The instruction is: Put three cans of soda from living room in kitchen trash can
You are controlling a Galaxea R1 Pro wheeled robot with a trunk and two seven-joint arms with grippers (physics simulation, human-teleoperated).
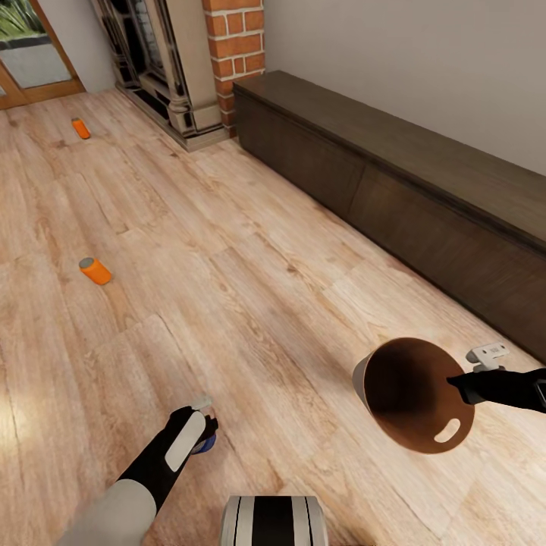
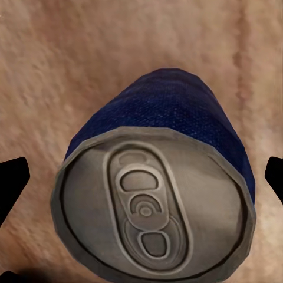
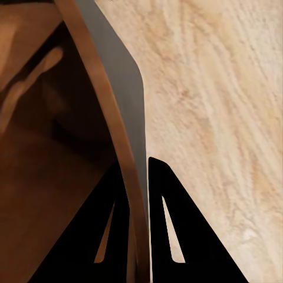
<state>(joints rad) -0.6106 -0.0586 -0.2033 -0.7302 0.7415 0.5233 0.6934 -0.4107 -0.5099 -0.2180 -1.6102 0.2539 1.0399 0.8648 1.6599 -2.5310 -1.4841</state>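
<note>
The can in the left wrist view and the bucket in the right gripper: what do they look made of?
The blue can looks metal: dull grey lid with a pull tab. The bucket looks like plastic or coated metal, hard to tell: thin wall, glossy brown inside, pale grey outside.

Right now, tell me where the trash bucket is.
In the head view the trash bucket is at lower right, held off the wood floor by the right gripper, pinched on its rim, near the long dark cabinet.
</note>
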